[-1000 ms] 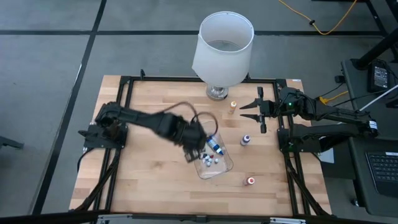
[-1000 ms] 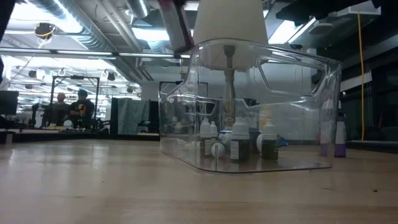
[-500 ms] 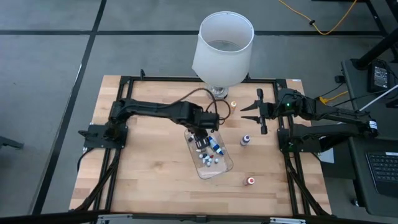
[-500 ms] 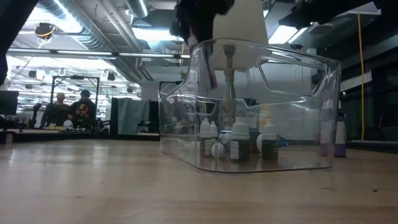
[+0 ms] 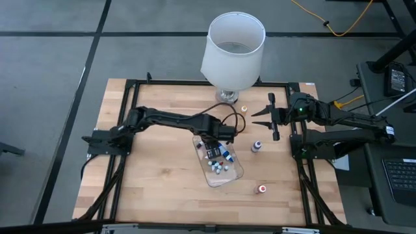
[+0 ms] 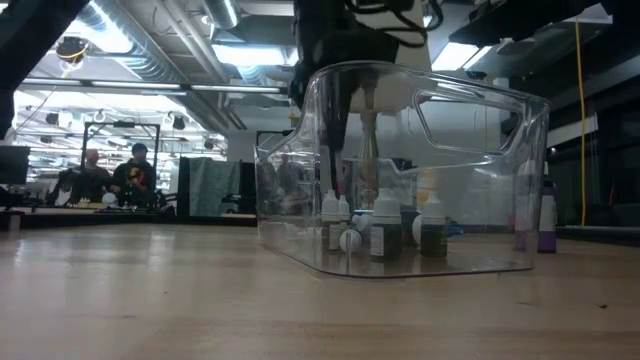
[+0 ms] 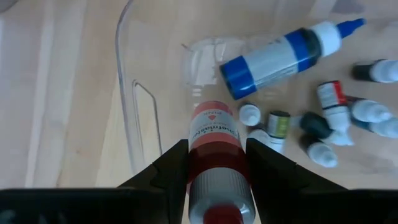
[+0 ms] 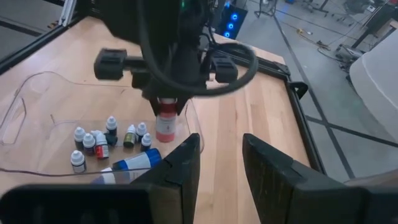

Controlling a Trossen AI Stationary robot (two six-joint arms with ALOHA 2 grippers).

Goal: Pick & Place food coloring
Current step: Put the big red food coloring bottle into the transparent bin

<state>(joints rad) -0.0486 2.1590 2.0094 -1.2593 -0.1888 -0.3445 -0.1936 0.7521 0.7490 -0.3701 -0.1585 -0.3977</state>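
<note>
High view: left gripper (image 5: 217, 138) has moved over the clear rectangular plastic tray (image 5: 235, 174) since earlier, jaws clenched on a red-bodied food coloring bottle (image 7: 214, 144); right gripper (image 5: 259, 116) waits, parted.

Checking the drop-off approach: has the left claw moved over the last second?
Yes. The left claw swung toward the lamp, now over the clear tray's far end.

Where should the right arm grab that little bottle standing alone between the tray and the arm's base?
Grip around the upright body just under the cap, coming straight down from above. The bottle stands alone, clear of the tray, so the open jaws of the right gripper should be able to straddle it.
</note>
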